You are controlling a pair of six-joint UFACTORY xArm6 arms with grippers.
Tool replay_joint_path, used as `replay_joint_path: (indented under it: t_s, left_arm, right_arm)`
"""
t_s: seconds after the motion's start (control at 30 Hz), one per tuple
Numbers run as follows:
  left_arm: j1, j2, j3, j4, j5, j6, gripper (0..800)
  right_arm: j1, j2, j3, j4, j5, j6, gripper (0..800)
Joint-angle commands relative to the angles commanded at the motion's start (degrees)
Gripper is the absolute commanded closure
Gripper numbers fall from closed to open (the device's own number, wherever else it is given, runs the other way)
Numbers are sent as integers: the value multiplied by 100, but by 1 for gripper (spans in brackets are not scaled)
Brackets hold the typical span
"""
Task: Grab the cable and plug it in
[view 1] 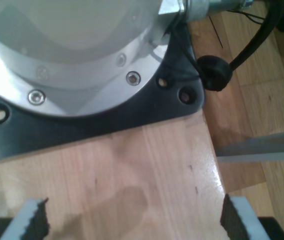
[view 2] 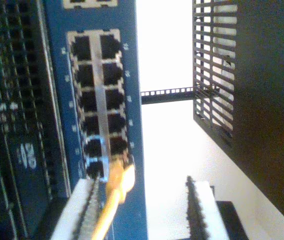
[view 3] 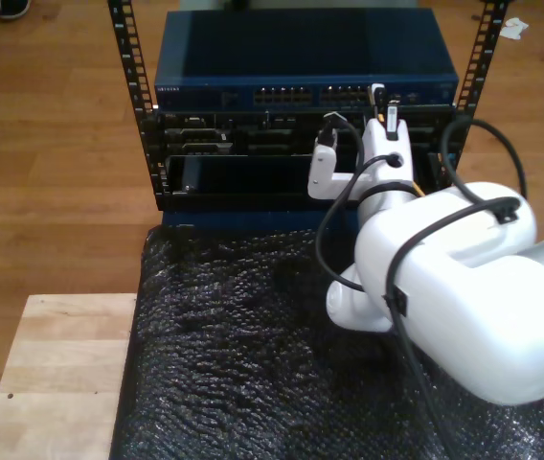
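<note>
At the switch's ports, my second gripper pinches the cable — light, limp, its plug fragile — just behind the plug; my first gripper's fingers gape over bare desk.

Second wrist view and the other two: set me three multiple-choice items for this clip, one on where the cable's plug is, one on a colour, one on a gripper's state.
1. Where is the cable's plug?
A. at a port of the blue switch
B. lying on the black mat
C. on the wooden tabletop

2. What colour is the cable?
A. green
B. yellow-orange
C. white

3. How are my first gripper's jaws?
A. shut on the cable
B. shut on a screw
C. open, nothing between them

Answers:
1 A: the plug sits at the port block of the switch.
2 B: the cable is yellow-orange against the blue.
3 C: my first gripper shows bare wooden tabletop between its pads.
</note>
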Motion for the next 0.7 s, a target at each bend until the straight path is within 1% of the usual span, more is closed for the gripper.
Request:
replay_joint_path:
  t_s: [0.07, 0.17, 0.23, 0.33, 0.5, 0.7]
  left_arm:
    - [0, 0, 0, 0, 0, 0, 0]
    - [0, 0, 9, 0, 0, 0, 0]
    - [0, 9, 9, 0, 0, 0, 0]
    - [0, 0, 9, 0, 0, 0, 0]
    - [0, 9, 0, 0, 0, 0, 0]
    - [0, 0, 9, 0, 0, 0, 0]
  right_arm:
    - [0, -299, 343, -9, 220, 9, 266]
    - [-9, -774, 791, -18, 598, 9, 207]
    - [-9, -1073, 1029, -18, 826, 9, 191]
    - [-18, -1512, 1327, -26, 1187, 9, 190]
    - [-114, -2084, 1521, -53, 2013, 0, 161]
    - [-571, -2743, 1609, -369, 3121, -132, 134]
